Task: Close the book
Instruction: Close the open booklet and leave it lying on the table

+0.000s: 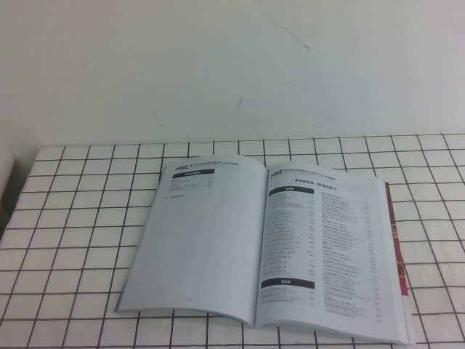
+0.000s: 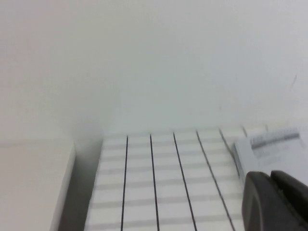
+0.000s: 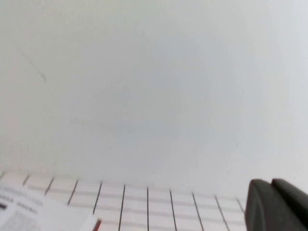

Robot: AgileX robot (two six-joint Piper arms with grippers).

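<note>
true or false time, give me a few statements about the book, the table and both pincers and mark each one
1. The book lies open on the table. True.
2. The left pincer is clamped on a page. False: it is clear of the book, off its left corner, and shows only in the left wrist view.
3. The table has a white cover with a dark grid. True.
4. The book's red cover edge shows on the robot's left. False: it shows on the right.
5. The right pincer rests on the open pages. False: it is off the book, by its right side, and shows only in the right wrist view.
</note>
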